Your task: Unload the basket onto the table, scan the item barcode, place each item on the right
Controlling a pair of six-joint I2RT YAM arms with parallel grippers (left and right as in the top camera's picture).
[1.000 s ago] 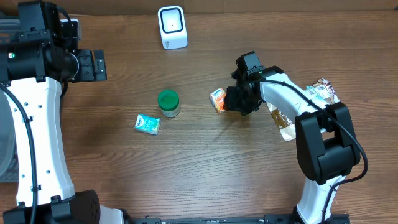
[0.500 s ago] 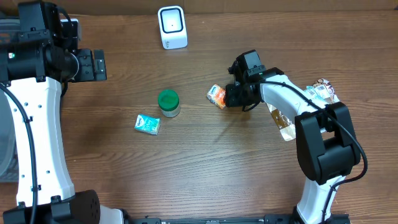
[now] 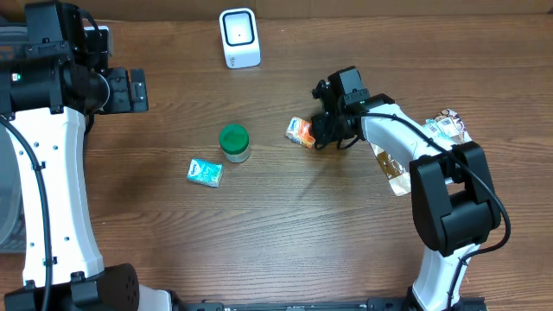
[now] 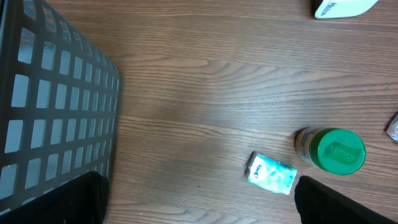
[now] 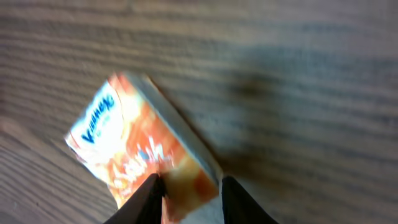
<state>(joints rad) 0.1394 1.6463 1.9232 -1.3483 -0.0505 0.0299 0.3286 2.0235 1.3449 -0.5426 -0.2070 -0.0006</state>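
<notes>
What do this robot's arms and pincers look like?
The left arm and right arm have smooth white shells, chunky black joint blocks and thin black cables looping outside. The left pincer and right pincer are black, with flat matte fingers. A small green light glows on the left arm.

White links, black joints, thin black cables.

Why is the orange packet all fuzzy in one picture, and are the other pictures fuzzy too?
Right wrist view: the orange packet is soft and smeary, probably because it sits so close to the lens in the right gripper; overhead view: sharp and evenly lit; left wrist view: the green-lidded jar and teal packet look crisp.
</notes>
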